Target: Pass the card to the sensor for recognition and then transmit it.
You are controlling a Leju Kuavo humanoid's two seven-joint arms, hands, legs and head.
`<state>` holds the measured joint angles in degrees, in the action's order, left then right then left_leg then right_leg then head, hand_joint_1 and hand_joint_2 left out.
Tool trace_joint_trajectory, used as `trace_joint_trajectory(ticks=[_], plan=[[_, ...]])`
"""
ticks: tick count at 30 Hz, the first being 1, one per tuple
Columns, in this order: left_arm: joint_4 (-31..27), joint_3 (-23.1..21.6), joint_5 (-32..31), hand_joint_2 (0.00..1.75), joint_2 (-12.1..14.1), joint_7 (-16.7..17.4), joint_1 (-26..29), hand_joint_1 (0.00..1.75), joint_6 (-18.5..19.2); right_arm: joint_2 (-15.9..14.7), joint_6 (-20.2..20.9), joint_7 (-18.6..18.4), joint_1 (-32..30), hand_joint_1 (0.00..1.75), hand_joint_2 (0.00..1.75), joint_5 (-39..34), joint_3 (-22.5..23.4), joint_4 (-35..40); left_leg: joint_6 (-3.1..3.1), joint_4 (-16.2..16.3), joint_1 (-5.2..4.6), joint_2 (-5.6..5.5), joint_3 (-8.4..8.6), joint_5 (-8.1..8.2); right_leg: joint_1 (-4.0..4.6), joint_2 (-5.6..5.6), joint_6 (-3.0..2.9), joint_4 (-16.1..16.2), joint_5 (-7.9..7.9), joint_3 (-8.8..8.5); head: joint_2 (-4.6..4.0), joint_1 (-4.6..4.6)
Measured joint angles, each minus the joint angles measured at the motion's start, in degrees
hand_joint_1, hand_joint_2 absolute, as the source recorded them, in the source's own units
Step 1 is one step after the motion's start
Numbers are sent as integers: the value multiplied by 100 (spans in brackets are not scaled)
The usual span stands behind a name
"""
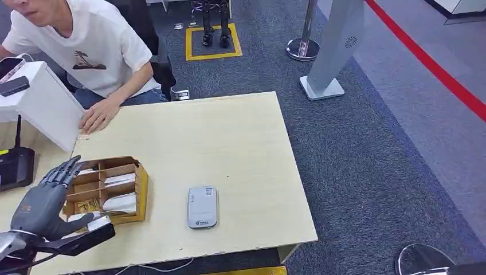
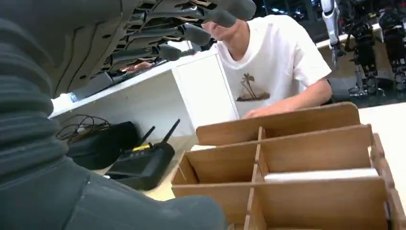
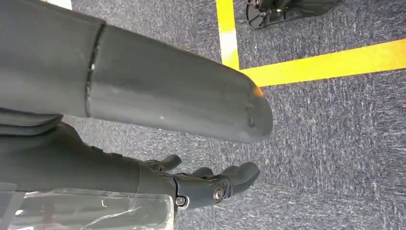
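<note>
1. We see the left robot hand above the near left part of the counter, just beside the wooden box with compartments. Its fingers are spread and stretched forward over the left edge of the box, and it holds nothing.
2. In the left wrist view the same fingers are apart from each other and reach out above the box – they do not touch it.
3. White cards lie in the box: one card in a middle compartment on the right side, another one in the compartment nearer to the robot. In the left wrist view a white card lies flat in one compartment.
4. The sensor – a flat grey device with rounded corners – lies on the counter to the right of the box, near the front edge, apart from the box.
5. The right robot hand hangs over the grey carpet with yellow lines. Its fingers are slightly curled and apart, and nothing is in them.
6. A person in a white T-shirt sits behind the counter and rests one hand on its far left edge, next to a white box.
7. A black router with an antenna stands left of the robot hand.
</note>
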<state>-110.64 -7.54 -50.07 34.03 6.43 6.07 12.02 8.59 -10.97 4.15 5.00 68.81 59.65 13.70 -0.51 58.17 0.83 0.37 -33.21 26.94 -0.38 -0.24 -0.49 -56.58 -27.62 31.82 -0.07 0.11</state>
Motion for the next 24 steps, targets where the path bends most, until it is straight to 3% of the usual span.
trace_joint_trajectory(ticks=[5,14,24], plan=[[-46,-7,-39,175,-129,57,361,0,-253,0,-2,-4,-5,0,0,-37,28,-7,1,0,0,0,0,2,0,1,2,1,-2,2,2,0],[-83,-7,-29,175,-253,72,566,0,-297,0,-2,-44,-5,0,0,-39,42,-9,1,0,0,0,1,2,0,1,2,0,-2,-1,2,0],[-85,-9,-31,175,-477,186,976,0,-632,0,-31,-50,-8,0,0,-37,83,-11,1,0,-1,-1,-1,3,0,0,3,2,-4,0,0,0]])
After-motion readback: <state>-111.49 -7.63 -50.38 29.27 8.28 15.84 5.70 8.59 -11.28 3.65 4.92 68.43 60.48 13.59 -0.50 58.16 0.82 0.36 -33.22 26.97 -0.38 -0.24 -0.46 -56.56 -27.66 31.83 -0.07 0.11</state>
